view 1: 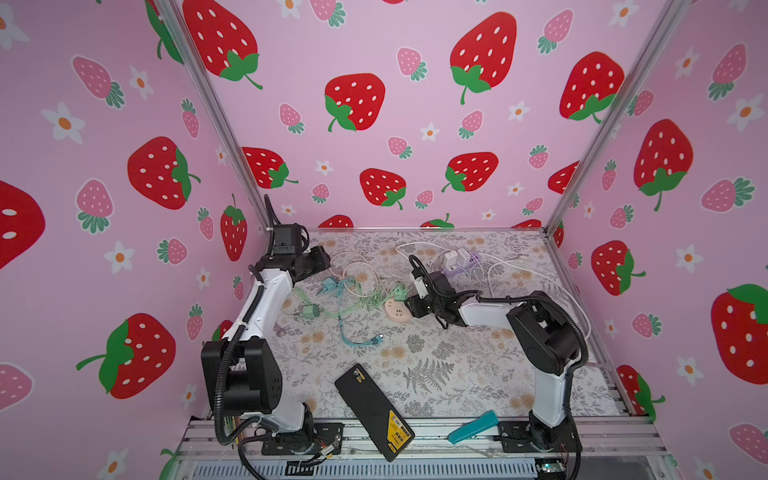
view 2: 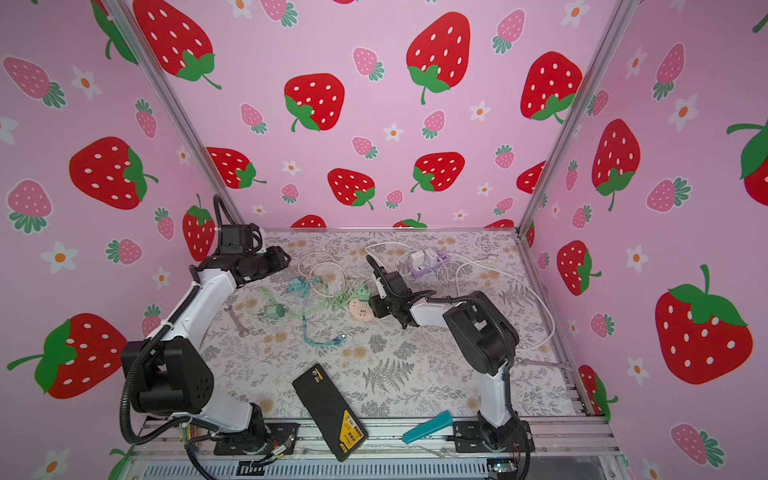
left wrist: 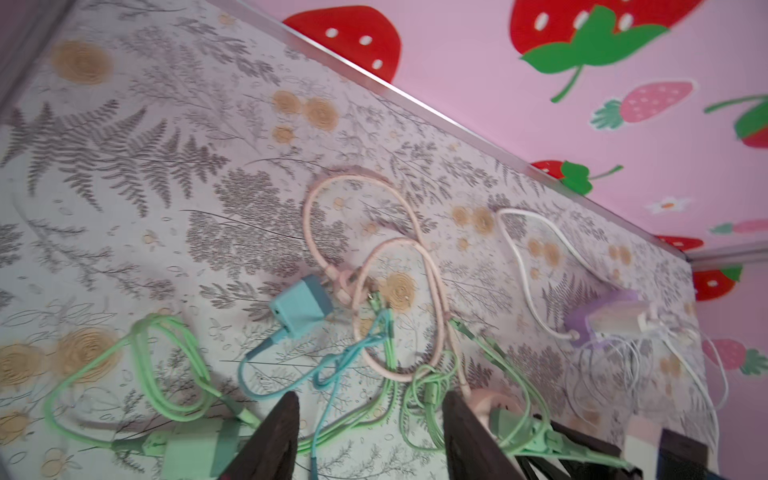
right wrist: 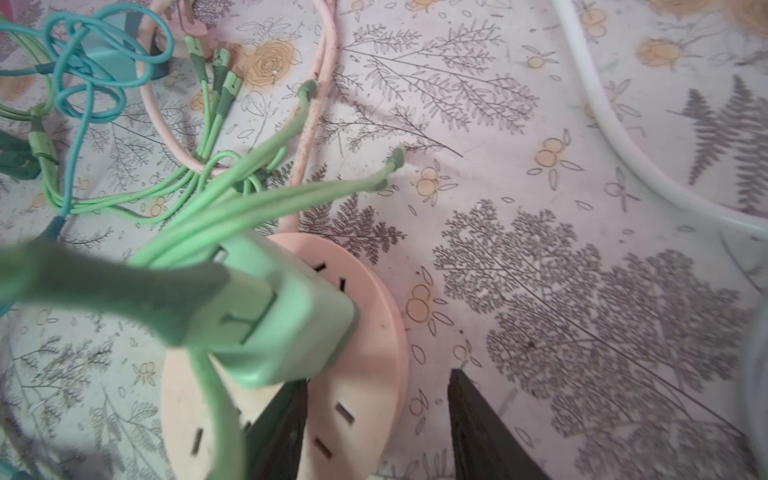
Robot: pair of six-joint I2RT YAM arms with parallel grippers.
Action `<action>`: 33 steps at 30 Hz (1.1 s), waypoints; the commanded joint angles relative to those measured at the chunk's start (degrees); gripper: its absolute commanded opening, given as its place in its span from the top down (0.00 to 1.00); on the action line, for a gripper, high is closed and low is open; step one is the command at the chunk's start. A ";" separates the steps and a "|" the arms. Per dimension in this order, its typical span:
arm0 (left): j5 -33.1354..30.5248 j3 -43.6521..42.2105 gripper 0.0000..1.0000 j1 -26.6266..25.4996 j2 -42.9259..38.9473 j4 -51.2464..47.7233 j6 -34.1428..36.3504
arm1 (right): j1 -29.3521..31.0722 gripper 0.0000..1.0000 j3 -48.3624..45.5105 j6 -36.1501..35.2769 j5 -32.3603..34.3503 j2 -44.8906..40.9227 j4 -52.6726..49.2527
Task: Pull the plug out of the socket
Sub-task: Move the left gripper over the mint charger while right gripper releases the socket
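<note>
A round pink socket [view 1: 395, 312] lies mid-table, with a pale green plug [view 1: 400, 293] standing in it; both show close up in the right wrist view, the plug [right wrist: 282, 316] upright on the socket [right wrist: 365, 365]. My right gripper [right wrist: 378, 399] is open and straddles the socket's rim. One finger [right wrist: 282, 432] is over the socket face beside the plug, and the other is off the rim above the table. My left gripper [left wrist: 370, 411] hangs open over loose cables at the back left [view 1: 326, 254], well away from the plug [left wrist: 515, 424].
Tangled green, blue and pink cables, a blue charger [view 1: 330, 286] and a green charger [view 1: 309, 311] lie left of the socket. A purple power strip [view 1: 459, 262] with white chargers sits behind it. A black case [view 1: 374, 411] and a teal tool [view 1: 473, 427] lie near the front edge.
</note>
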 commanded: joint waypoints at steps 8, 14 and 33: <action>4.73 -7.60 0.45 -15.28 -5.15 8.12 14.89 | -0.54 0.44 -9.75 -2.45 7.82 -2.69 -11.93; 7.03 -8.19 0.43 -19.38 -1.74 9.78 21.19 | -0.54 0.44 -12.33 -2.44 9.23 -6.82 -9.65; 11.84 -6.60 0.39 -21.96 12.73 14.72 45.68 | -0.45 0.44 -15.82 -3.13 8.03 -12.66 -5.43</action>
